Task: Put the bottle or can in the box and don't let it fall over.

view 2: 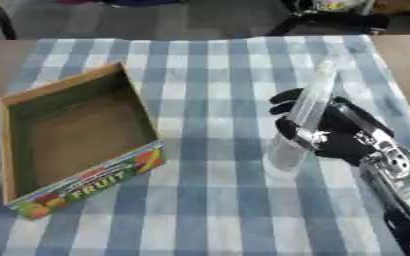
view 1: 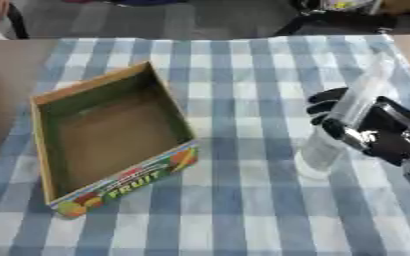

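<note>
on the left we see the box (view 1: 112, 135), an open cardboard tray with "fruit" printed on its near wall, lying empty on the checked cloth (view 1: 235, 65) that covers the surface. nothing stands inside it yet, so the main part of the task is not done.

moving right, past a stretch of bare cloth, we find the bottle (view 2: 300, 120). it is clear, tall and slim, and it leans a little with its top toward the far right. its base looks to be on or just above the cloth, well apart from the box; we cannot tell which.

right of it comes our right hand (view 2: 340, 135), reaching in from the lower right. its black fingers (view 2: 287, 100) are curled round the middle of the bottle, so the grasp appears made. our left hand shows in neither view.

what is left, as we judge it: carry the bottle left across the cloth, set it upright on the box floor, and let go without tipping it.
</note>
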You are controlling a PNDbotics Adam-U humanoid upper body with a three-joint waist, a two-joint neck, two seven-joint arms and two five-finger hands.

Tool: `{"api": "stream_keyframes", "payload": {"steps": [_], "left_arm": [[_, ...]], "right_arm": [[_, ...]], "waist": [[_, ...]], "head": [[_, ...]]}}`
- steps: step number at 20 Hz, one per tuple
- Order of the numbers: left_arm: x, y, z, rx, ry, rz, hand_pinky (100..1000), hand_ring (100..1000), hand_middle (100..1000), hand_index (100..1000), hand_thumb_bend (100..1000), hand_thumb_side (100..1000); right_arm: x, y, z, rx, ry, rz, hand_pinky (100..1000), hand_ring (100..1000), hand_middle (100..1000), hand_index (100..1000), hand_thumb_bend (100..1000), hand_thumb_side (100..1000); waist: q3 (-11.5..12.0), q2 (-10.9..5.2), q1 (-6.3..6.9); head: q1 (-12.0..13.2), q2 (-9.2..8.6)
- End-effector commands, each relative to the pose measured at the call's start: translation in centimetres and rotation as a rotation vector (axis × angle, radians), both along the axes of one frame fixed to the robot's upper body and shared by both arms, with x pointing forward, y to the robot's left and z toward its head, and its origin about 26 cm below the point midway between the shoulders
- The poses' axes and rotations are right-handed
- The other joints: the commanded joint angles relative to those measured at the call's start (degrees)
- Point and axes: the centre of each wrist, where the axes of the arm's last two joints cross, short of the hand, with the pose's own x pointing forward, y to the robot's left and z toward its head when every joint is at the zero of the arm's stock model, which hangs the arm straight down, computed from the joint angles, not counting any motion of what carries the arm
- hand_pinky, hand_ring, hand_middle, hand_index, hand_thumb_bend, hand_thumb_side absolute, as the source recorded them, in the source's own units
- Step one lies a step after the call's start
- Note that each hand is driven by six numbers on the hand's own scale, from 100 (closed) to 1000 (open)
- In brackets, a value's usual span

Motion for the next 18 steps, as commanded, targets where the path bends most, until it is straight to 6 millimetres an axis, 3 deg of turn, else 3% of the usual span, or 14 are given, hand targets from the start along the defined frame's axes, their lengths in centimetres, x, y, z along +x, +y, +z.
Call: {"api": "stream_keyframes", "payload": {"steps": [1, 18], "left_arm": [[0.1, 0.3, 1.3, 0.027, -0.033, -0.006, 866, 522, 702, 776, 752, 542], [0.1, 0.3, 1.3, 0.027, -0.036, -0.006, 867, 523, 703, 776, 750, 544]], "right_arm": [[0.1, 0.1, 0.7, -0.020, -0.015, 0.007, 752, 790, 771, 762, 364, 281], [0.3, 0.1, -0.9, -0.036, 0.032, 0.009, 759, 807, 822, 750, 368, 272]], "waist": [[0.1, -0.57, 0.03], [0.1, -0.51, 0.07]], "head": [[-0.1, -0.63], [-0.1, -1.03]]}}
